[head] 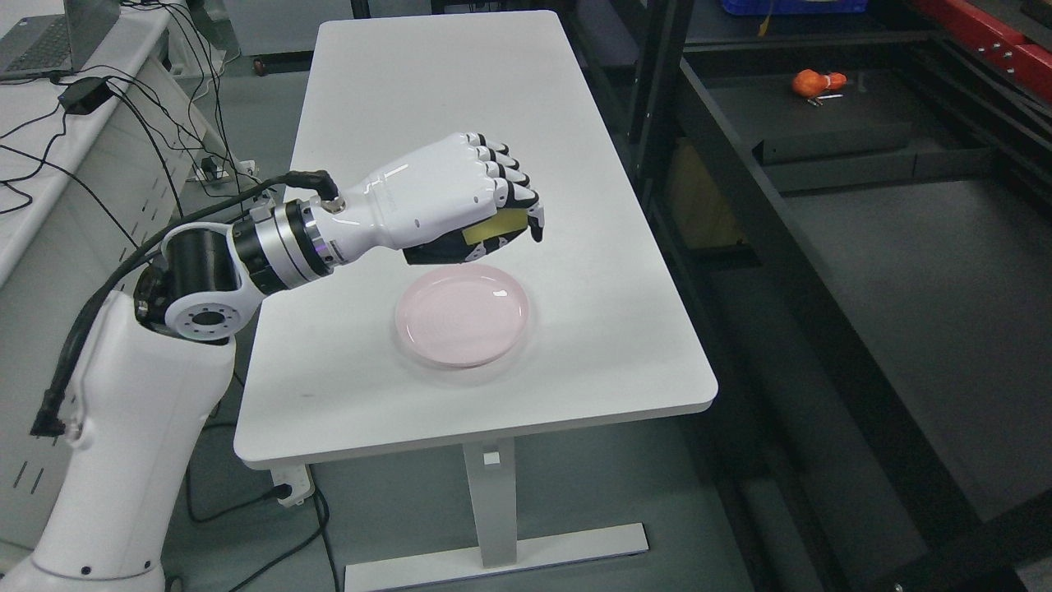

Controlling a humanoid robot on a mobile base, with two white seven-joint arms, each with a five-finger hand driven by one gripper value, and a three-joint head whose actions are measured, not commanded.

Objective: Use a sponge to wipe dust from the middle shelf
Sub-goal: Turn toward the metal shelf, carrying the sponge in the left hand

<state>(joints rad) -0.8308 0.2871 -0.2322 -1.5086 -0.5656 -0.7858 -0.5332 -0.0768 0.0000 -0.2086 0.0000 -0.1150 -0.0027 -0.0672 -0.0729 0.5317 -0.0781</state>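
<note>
My left hand (501, 215) hovers above the white table, its white and black fingers curled around a yellow sponge (495, 229). Only a strip of the sponge shows between the fingers and the palm. The hand hangs well above the height of a pink plate (462, 316) that lies on the table. The dark shelf unit (863, 238) stands to the right of the table, its flat shelf surface well apart from the hand. My right arm does not show.
The white table (592, 329) has bare surface around the plate. An orange object (816, 82) lies on a far shelf level. A desk with a laptop (49, 41) and several cables stands at the left.
</note>
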